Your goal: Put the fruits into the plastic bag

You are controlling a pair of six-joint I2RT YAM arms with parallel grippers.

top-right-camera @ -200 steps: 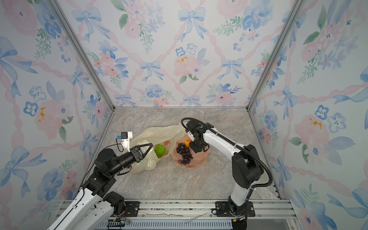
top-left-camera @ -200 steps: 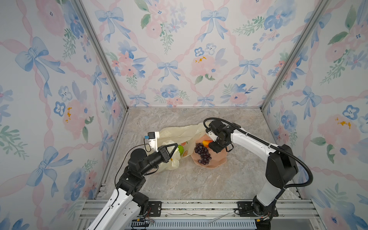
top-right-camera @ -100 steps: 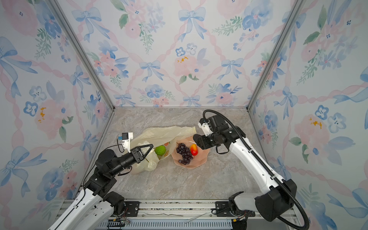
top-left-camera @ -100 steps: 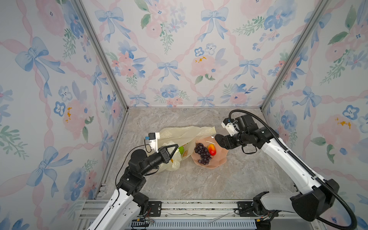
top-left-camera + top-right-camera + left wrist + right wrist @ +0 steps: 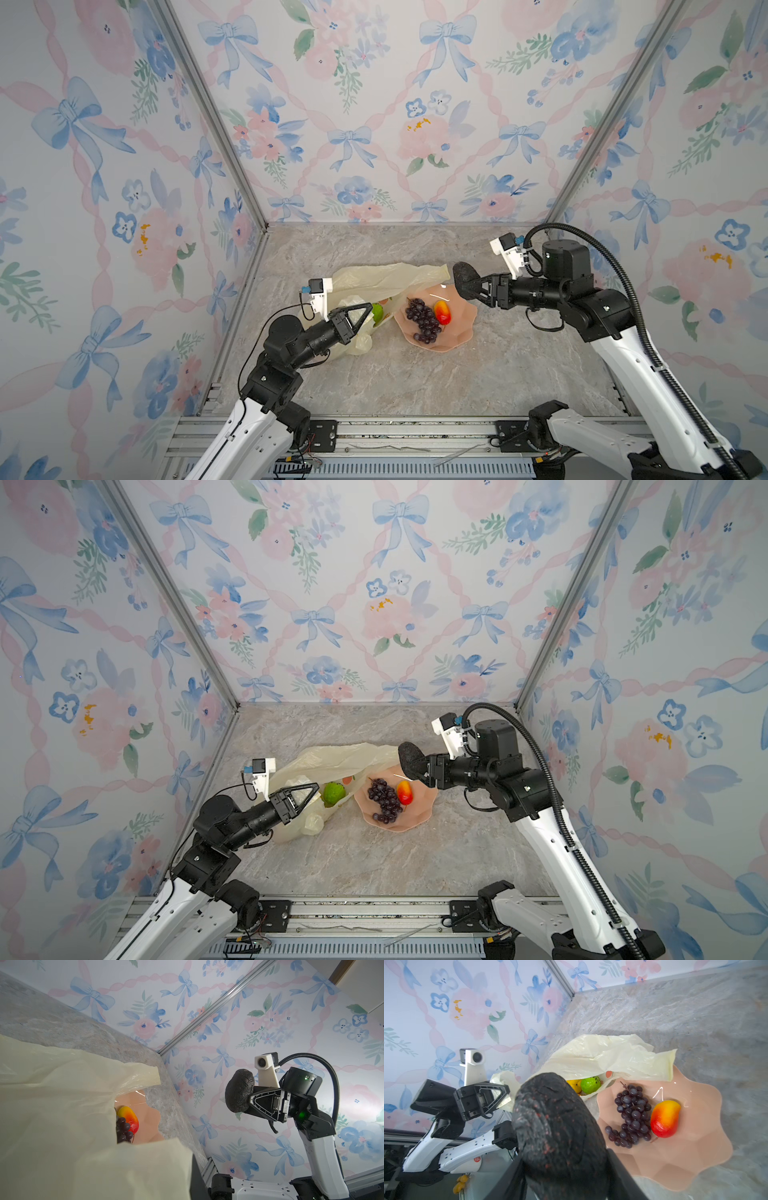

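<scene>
Moved: right gripper up off dish, clamped part-open on dark lumpy fruit | bag mouth lies left and lower | left gripper pinched shut on bag rim.

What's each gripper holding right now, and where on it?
Right gripper clamps a dark bumpy fruit by one end; the rest juts out. Left gripper is shut on the bag at its mouth edge.
</scene>
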